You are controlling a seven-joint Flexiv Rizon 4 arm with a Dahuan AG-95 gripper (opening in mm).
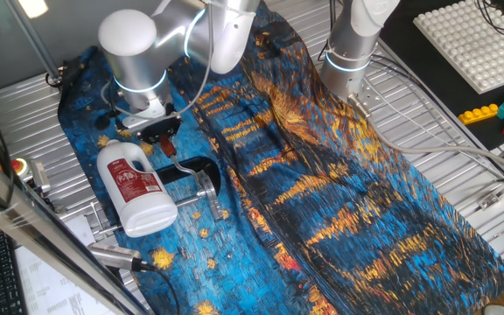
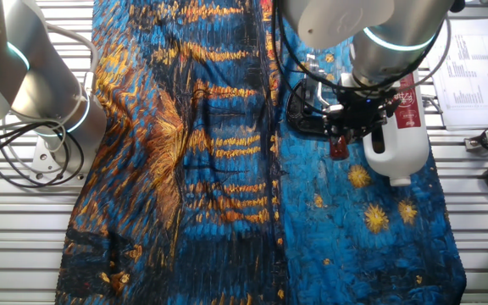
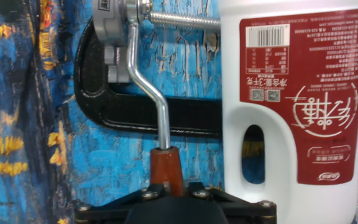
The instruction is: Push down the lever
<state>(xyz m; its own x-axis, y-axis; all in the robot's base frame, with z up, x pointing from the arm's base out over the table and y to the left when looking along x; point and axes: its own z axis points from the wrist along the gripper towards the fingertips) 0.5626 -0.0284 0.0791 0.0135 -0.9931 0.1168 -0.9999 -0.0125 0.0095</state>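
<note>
The lever (image 3: 146, 84) is a thin silver rod with two bends and a red cap (image 3: 166, 167) at its free end. In the hand view its long axis runs from the silver hub (image 3: 112, 38) at the top of the picture down to the cap at the bottom, so the capped end points toward the hand (image 3: 166, 199). The cap meets the black body of the hand at the bottom edge. The fingers are not visible there, so I cannot tell if they are spread or pressed together.

The lever is jointed to a black C-shaped clamp (image 3: 138, 115) that lies flat on the surface. A threaded screw (image 3: 182, 18) goes from the hub toward a white plastic bottle (image 3: 294, 106), which lies just beside the clamp. The bottle has a dark red label (image 3: 306, 93) with a barcode, a QR code, small Chinese print and large white Chinese characters; the small print is not readable.

In one fixed view the lever (image 1: 186, 166), the clamp (image 1: 191, 175) and the bottle (image 1: 138, 188) are near the left edge of the surface, on a blue cloth with yellow stars (image 1: 322, 192), and the hand (image 1: 160, 131) hangs just above them. In the other fixed view the hand (image 2: 358, 127) stands over the lever's red cap, beside the bottle (image 2: 396, 140).
</note>
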